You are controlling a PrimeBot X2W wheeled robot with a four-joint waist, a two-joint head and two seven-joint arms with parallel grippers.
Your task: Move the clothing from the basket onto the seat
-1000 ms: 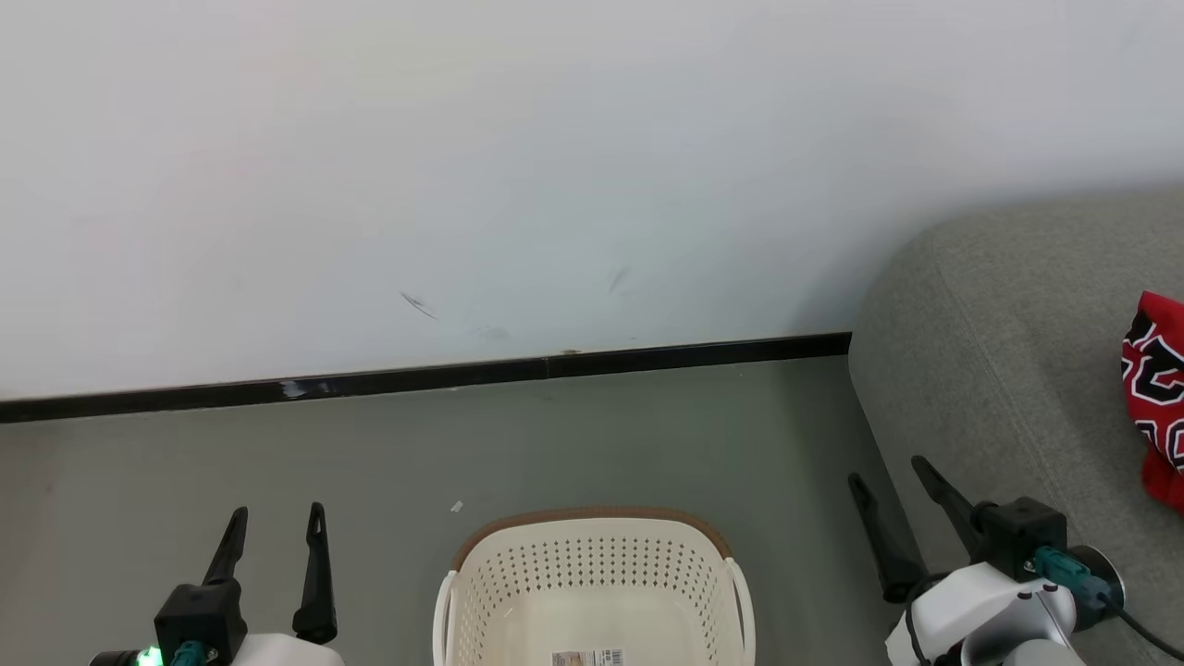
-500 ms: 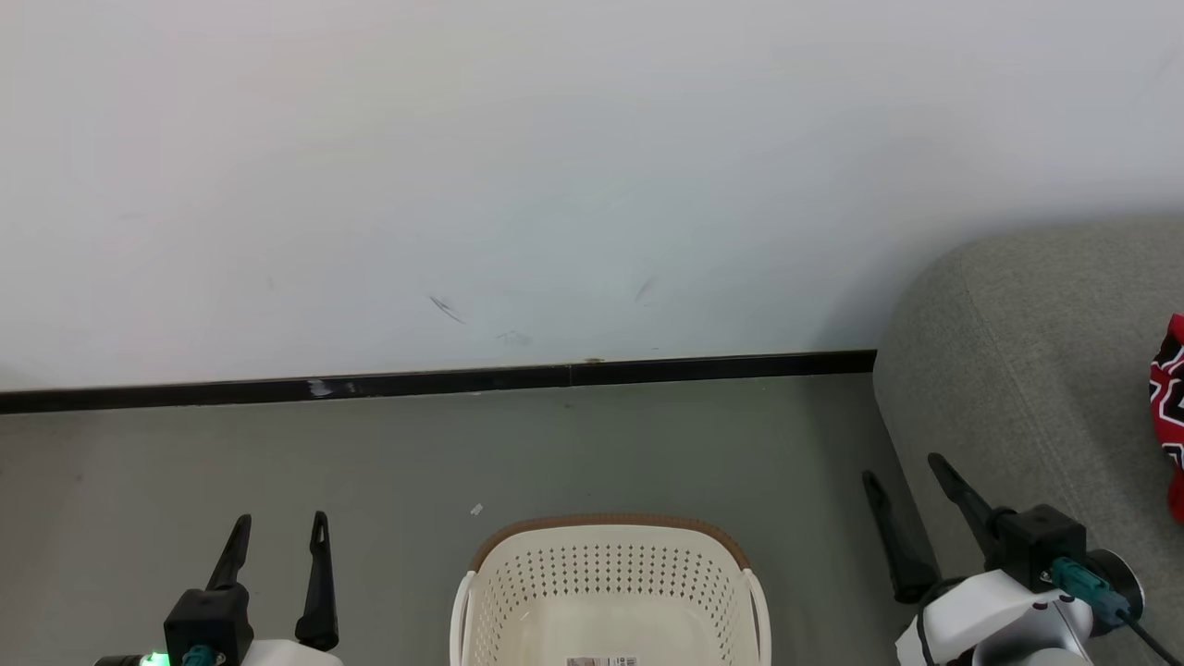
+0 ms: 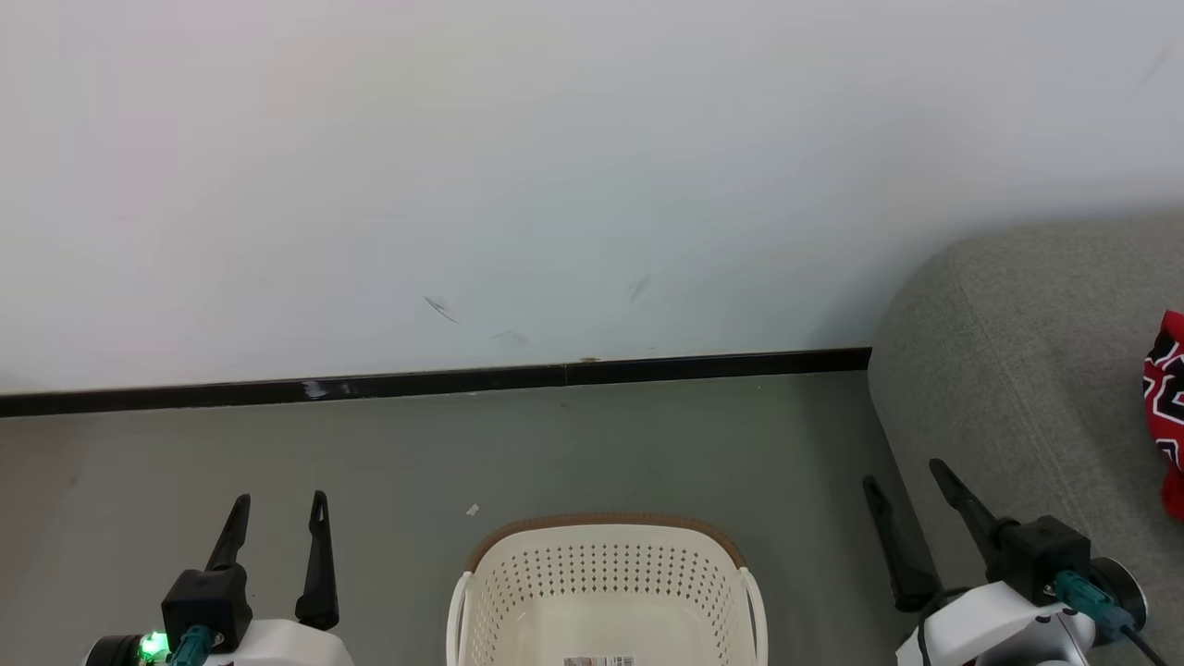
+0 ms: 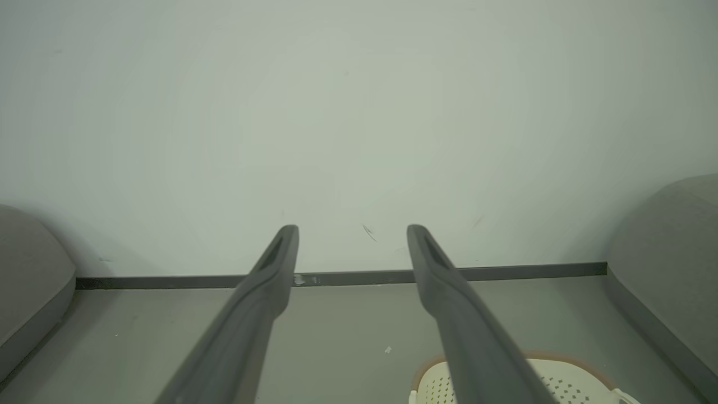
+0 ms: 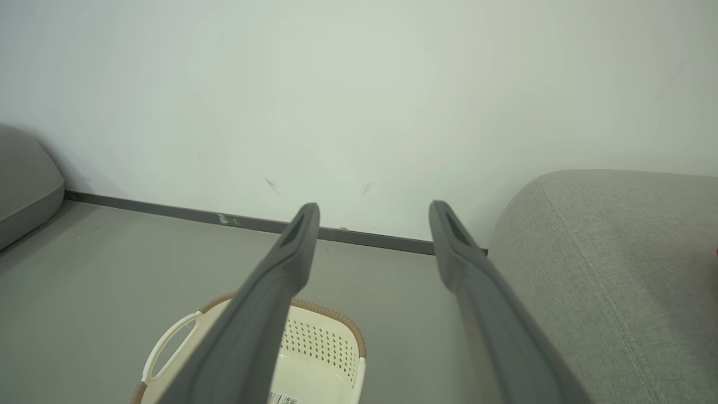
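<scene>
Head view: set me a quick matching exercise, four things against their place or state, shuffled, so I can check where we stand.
Things:
1. basket
2. clothing
3. left pincer
4. baseboard

Places or states:
A. lying on the grey seat, at the right edge of the view
B. open, holding nothing
C. black, along the foot of the wall
D. on the floor, bottom centre, no garment in the part that shows

Pairs: 1-D, 2-A, 3-B, 4-C.
</scene>
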